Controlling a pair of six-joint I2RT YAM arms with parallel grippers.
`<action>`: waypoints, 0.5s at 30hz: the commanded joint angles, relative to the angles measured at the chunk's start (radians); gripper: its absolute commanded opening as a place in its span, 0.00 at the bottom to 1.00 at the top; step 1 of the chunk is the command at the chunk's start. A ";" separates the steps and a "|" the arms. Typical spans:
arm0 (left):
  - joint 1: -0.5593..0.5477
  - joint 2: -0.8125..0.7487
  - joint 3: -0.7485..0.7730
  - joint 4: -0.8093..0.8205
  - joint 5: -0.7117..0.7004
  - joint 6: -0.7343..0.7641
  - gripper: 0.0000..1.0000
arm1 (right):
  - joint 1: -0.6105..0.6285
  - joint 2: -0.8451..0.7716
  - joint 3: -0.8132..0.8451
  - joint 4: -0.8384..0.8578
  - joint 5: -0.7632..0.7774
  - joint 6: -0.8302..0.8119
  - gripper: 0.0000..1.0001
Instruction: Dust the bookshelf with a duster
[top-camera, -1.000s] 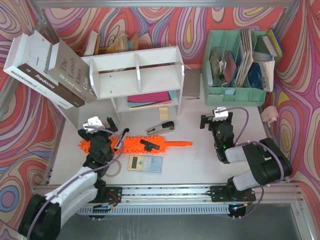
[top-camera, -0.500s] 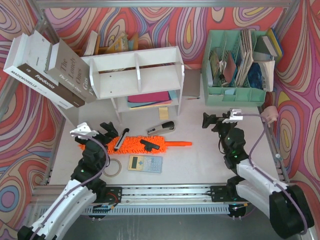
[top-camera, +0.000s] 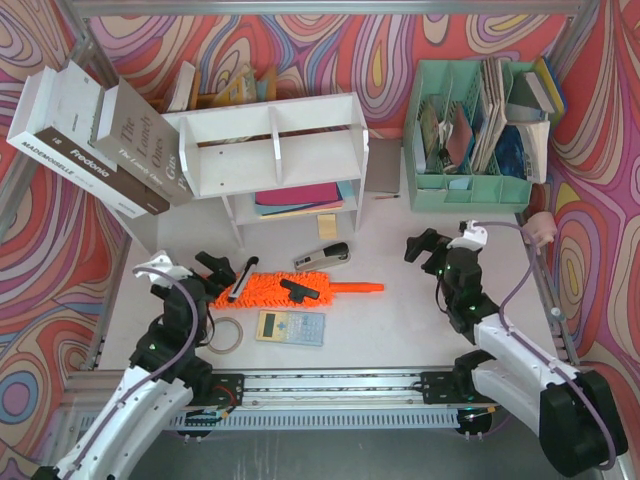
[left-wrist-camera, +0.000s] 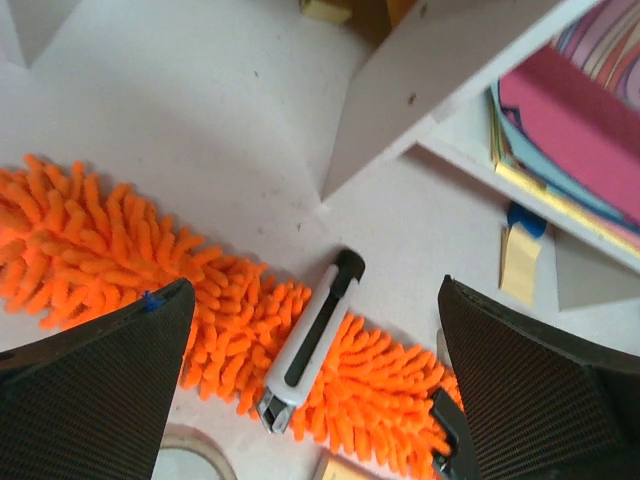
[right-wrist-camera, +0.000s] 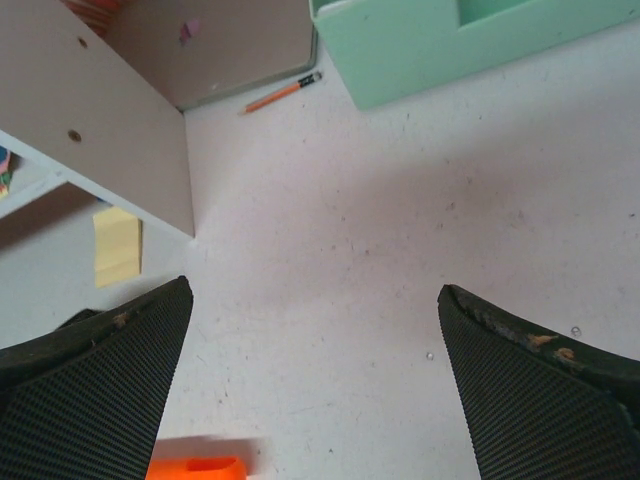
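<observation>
Orange duster (top-camera: 290, 290): flat on the bench (top-camera: 400, 325) just in front of the bookshelf (top-camera: 275, 150), handle pointing right; neither hand holds it.
Progress: we judge nothing dusted yet; the pick-up and every wipe are left.
Left hand (top-camera: 216, 276): jaws wide, empty, over the duster's left end.
Right hand (top-camera: 428, 254): jaws wide, empty, over bare bench right of the handle tip and apart from it.
On the fluff: a knife (top-camera: 243, 279) and a black piece (top-camera: 298, 290) lie across it; we expect they would ride along on a lift.
Around: stapler (top-camera: 322, 257) just behind the duster, calculator (top-camera: 291, 327) just in front, tape (top-camera: 226, 335) near our left arm.
In the way: folders (top-camera: 300, 195) fill the lower tier and books (top-camera: 100, 140) lean at the shelf's left end.
</observation>
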 joint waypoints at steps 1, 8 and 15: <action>-0.003 0.094 0.069 -0.110 0.137 0.021 0.98 | -0.005 0.044 0.027 -0.002 -0.052 -0.022 0.99; -0.003 0.361 0.230 -0.285 0.212 -0.027 0.95 | -0.005 0.111 0.028 0.026 -0.087 -0.035 0.99; -0.003 0.465 0.262 -0.390 0.230 -0.090 0.89 | -0.006 0.132 0.023 0.040 -0.082 -0.034 0.99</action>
